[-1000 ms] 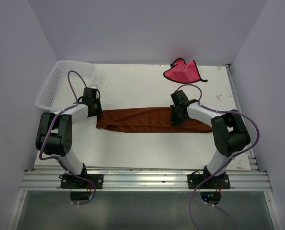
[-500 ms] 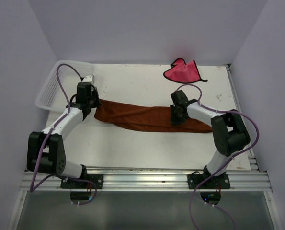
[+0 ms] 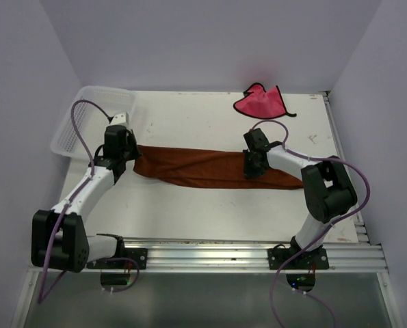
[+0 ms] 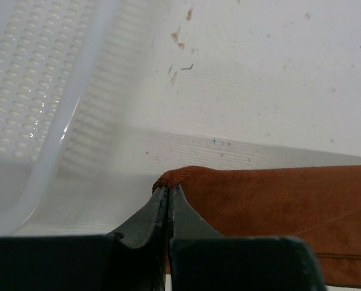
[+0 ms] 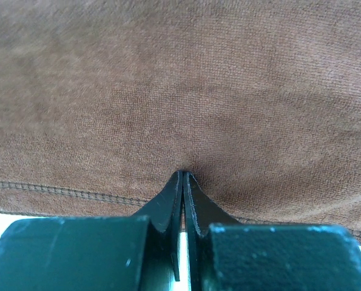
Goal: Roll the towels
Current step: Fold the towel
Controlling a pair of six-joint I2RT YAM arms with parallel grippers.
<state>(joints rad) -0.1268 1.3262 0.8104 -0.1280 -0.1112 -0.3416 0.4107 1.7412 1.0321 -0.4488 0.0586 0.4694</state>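
Note:
The rust-brown towel (image 3: 203, 169) lies across the table as a long, narrow folded strip. My left gripper (image 3: 126, 153) is shut on the strip's left corner, which shows at its tips in the left wrist view (image 4: 168, 187), well above the table beside the basket. My right gripper (image 3: 252, 168) is shut, its tips (image 5: 184, 176) pinching and pressing the brown towel (image 5: 180, 91) right of the strip's middle, where the cloth puckers. The pink-red towel (image 3: 260, 102) lies crumpled at the far edge, apart from both grippers.
A white mesh basket (image 3: 87, 117) stands at the far left, its wall (image 4: 40, 91) close to my left gripper. Walls close in the table on three sides. An aluminium rail (image 3: 210, 257) runs along the near edge.
My left gripper has moved up with the towel's left end, and its arm has stretched out. The right arm has not moved.

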